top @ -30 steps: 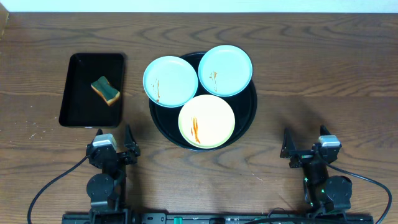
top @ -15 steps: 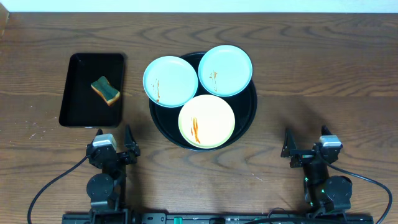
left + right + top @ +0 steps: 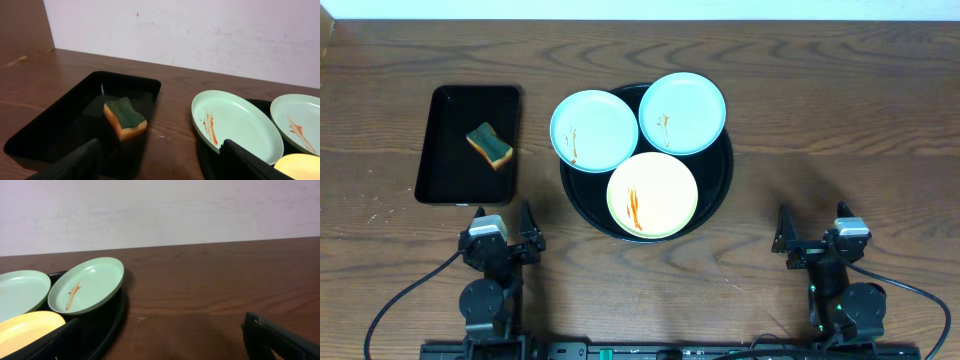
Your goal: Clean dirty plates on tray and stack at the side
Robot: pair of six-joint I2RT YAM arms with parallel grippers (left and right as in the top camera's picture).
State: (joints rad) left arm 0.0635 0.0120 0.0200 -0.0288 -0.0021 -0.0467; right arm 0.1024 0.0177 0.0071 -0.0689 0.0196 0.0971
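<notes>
Left pincer (image 3: 503,224) and right pincer (image 3: 810,238), both level, jaws apart.

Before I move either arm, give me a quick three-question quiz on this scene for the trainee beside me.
1. True or false: the sponge lies in the rectangular black tray.
2. Of the three plates, which lies nearest the arms? A) the pale yellow plate B) the left blue-green one C) the right blue-green one
3. Fill in: sauce streaks show on ___ of the plates.

Key: 1 true; 2 A; 3 three.
</notes>
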